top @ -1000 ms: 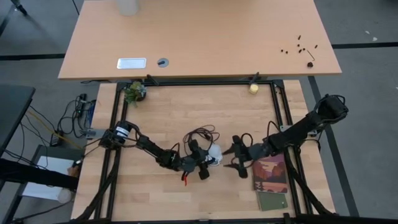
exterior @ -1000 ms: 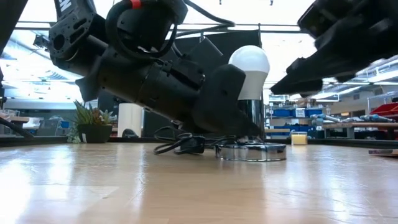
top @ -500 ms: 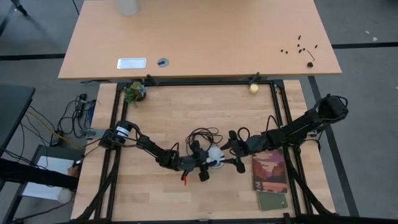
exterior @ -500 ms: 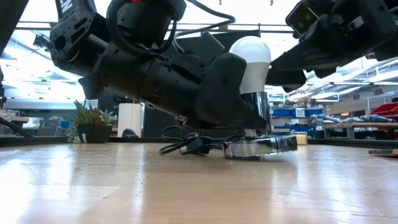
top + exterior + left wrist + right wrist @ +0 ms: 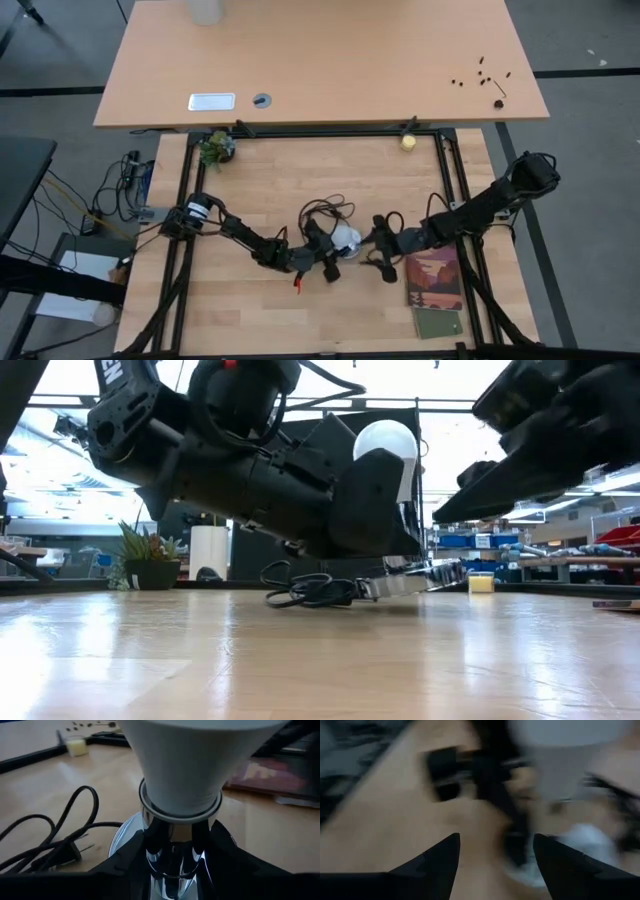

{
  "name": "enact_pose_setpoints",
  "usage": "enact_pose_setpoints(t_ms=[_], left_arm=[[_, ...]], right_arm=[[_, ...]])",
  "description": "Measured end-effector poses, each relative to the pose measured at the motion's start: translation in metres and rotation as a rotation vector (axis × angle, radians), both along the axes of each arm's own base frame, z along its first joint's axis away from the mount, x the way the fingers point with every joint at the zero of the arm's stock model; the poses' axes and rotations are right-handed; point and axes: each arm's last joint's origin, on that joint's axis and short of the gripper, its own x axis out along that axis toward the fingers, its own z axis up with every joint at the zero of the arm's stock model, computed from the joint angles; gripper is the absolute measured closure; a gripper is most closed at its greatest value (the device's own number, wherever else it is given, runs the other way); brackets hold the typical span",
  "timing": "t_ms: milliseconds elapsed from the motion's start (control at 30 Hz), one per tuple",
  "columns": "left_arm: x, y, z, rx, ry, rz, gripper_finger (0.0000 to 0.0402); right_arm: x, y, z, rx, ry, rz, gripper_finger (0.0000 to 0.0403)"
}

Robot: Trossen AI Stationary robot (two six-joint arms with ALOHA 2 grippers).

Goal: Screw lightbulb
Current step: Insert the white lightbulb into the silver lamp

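The white lightbulb stands in the chrome socket, whose round silver disc is tilted, its edge toward the table's right raised. In the left wrist view the bulb fills the top above the chrome stem. My left gripper is shut on the socket from the table's left. My right gripper is open and empty, just right of the bulb, its fingers wide apart. The socket's black cord lies coiled on the far side. My left gripper pinches the socket's chrome stem between its two fingers, just under the bulb's collar and above the disc. The fingers come nearly level from the table's left and lie across the stem. The socket and bulb lean, with the disc's right edge off the table.
Two booklets lie at the table's near right, by my right arm. A small potted plant and a yellowish candle sit at the far edge. Black frame rails run along the work area's sides.
My right gripper went left to the bulb, then drew back toward the table's right edge, still open. The socket, flat on the table a second ago, has tipped in my left gripper, with the disc's right edge lifted. The bulb leans with it.
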Motion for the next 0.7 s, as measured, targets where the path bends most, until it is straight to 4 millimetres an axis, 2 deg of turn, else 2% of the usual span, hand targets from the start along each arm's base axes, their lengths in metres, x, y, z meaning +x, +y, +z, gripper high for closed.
enact_pose_setpoints(t_ms=[100,267,433,700], left_arm=[[0.0,-0.002,-0.001,-0.008,0.01,-0.051,0.0223],[0.0,-0.006,-0.001,-0.013,0.029,-0.154,0.0223],[0.001,-0.007,-0.001,-0.002,0.028,-0.181,0.0223],[0.001,-0.007,-0.001,-0.004,0.027,-0.185,0.0223]], right_arm=[[0.003,-0.006,0.001,-0.009,-0.019,-0.052,0.0142],[0.008,-0.016,0.005,0.023,-0.049,-0.006,0.0136],[0.012,-0.017,0.01,0.013,-0.105,0.087,0.0116],[0.016,-0.023,0.018,0.011,-0.192,0.09,0.0075]])
